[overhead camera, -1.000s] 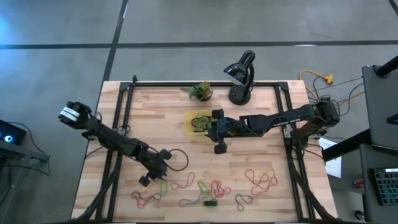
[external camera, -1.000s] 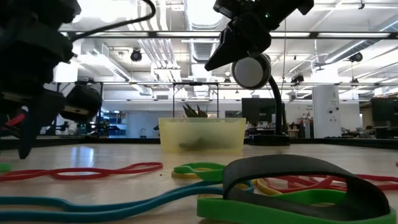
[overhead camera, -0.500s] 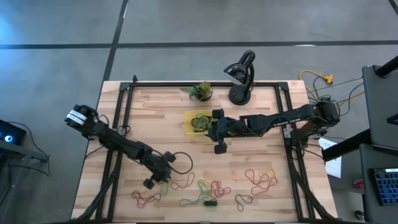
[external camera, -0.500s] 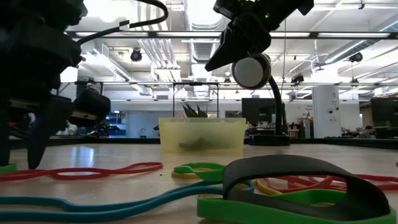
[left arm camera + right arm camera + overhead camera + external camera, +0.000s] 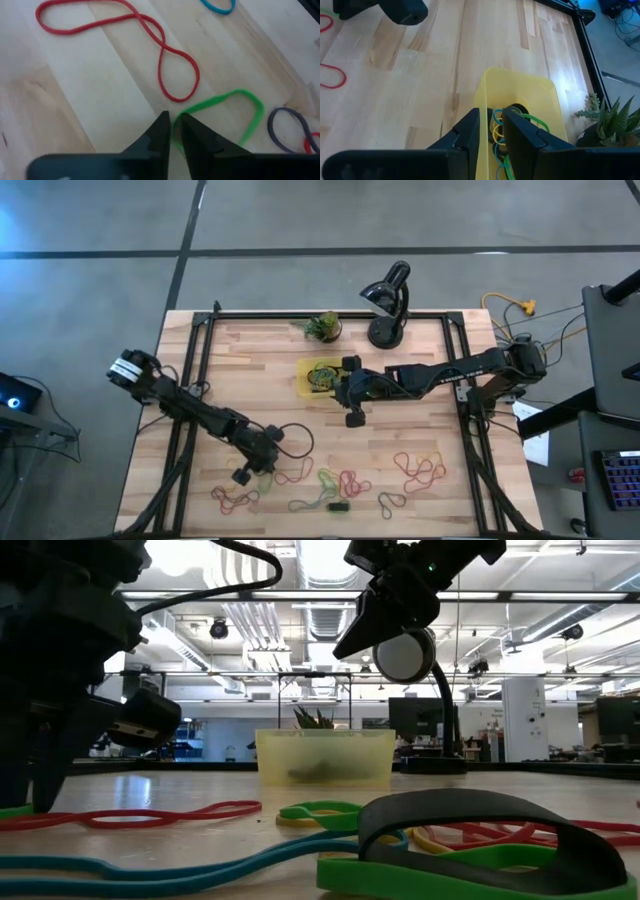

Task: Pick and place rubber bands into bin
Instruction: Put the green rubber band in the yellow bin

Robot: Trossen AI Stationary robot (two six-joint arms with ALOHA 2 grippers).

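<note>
**Fingers close on a green band at the near edge**

Bands lie thick along the near side of the table: a wide dark ring [image 5: 500, 830] nearest, then loops of green, teal, yellow and red spread across the wood. Down among them stands the left gripper [image 5: 173, 131], which has dropped from above the bands to the tabletop in the last second. Its two dark fingers, spread a moment ago, are now drawn nearly together with only a thin slit between them, and the near curve of a green rubber band [image 5: 227, 116] runs into that slit. A red band [image 5: 150, 45] twisted into a figure-eight lies just beside the tips, untouched. To my eye the pinch has just been made, so the next move would be a lift; whether the thin loop is truly caught, I cannot say until it rises.

Farther back, the right gripper [image 5: 491, 134] hangs over the near wall of the yellow bin [image 5: 520, 87], well apart from the left arm. It has hardly moved, though its fingers have drawn in a little and now stand with a narrow gap. Nothing shows clearly between them. Green and yellow bands [image 5: 506, 125] already lie in the bin, so that arm looks done with its drop.

Many bands are left on the table.
</note>
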